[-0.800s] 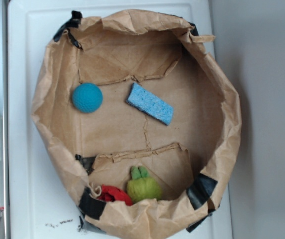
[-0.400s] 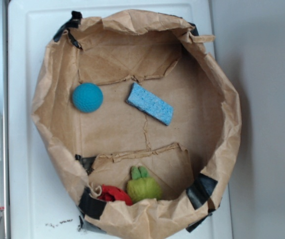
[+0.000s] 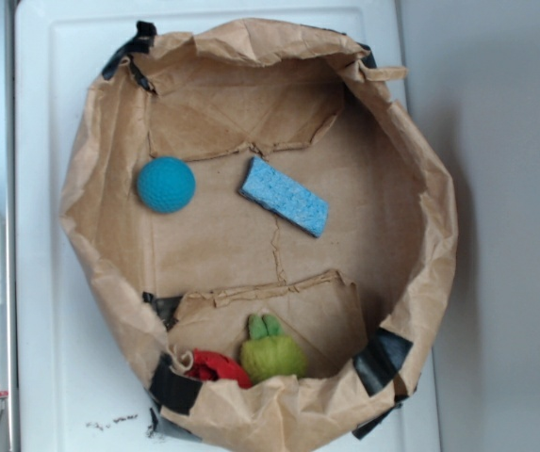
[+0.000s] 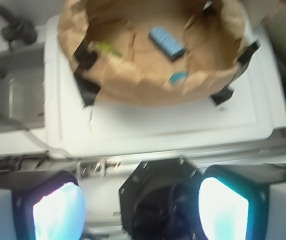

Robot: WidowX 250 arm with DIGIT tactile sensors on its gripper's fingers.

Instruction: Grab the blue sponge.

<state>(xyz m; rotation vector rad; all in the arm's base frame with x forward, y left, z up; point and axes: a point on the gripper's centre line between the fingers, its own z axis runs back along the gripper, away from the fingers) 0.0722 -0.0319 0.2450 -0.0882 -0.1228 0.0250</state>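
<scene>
1. Here the gripper point(image 4: 140, 207) hangs well apart from the paper bag point(image 4: 133, 85), its 2 fingers point(image 4: 58, 212) spread wide and holding nothing.
2. The blue sponge point(image 3: 285, 196) lies flat and angled on the bag's floor, right of the teal ball point(image 3: 166, 184).
3. A green plush point(image 3: 272, 353) and red item point(image 3: 218, 367) sit near the bag's lower rim.
</scene>
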